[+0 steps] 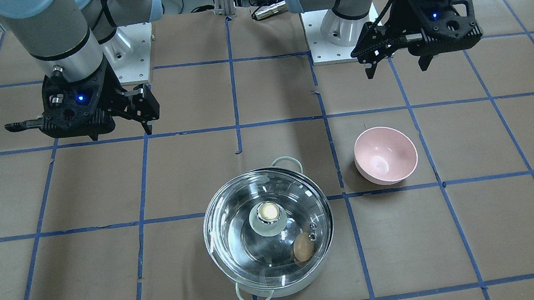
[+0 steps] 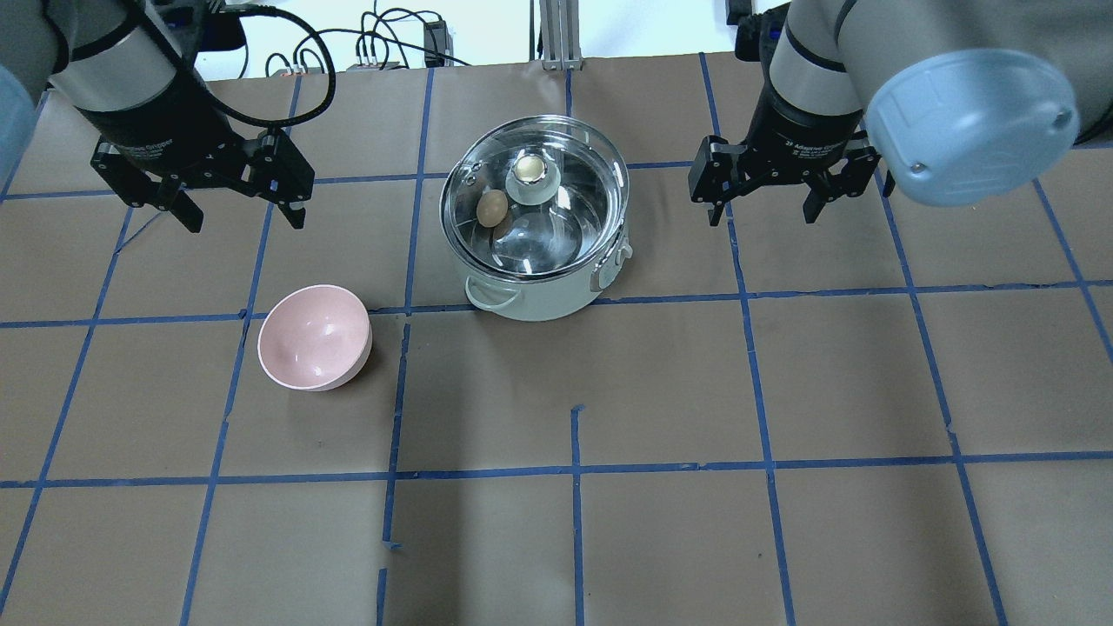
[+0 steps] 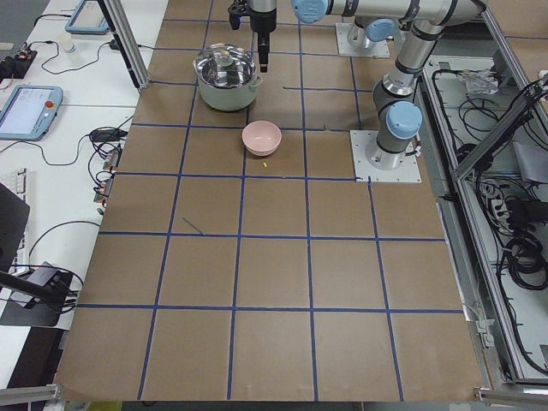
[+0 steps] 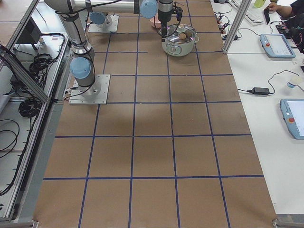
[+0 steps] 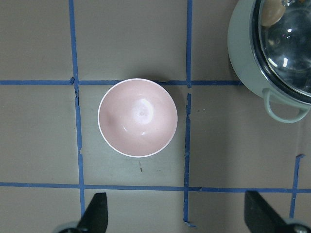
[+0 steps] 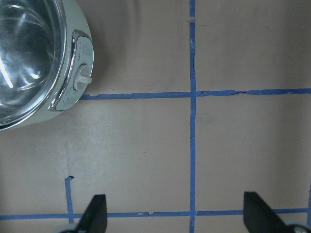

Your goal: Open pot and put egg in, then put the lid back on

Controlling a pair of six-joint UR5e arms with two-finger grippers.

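The cream-white pot (image 2: 539, 300) stands at the table's middle with the glass lid (image 2: 565, 235) on it, brassy knob (image 2: 529, 169) up. The tan egg (image 2: 492, 207) lies inside, seen through the glass; it also shows in the front view (image 1: 302, 247). My left gripper (image 2: 243, 217) is open and empty, hanging to the pot's left above the table. My right gripper (image 2: 763, 213) is open and empty to the pot's right. The left wrist view shows the pot's edge (image 5: 243, 53); the right wrist view shows its side (image 6: 73, 63).
An empty pink bowl (image 2: 315, 337) sits on the table in front of my left gripper, below it in the left wrist view (image 5: 138, 117). The table is brown paper with a blue tape grid (image 2: 574, 469). Operator desks line the far side.
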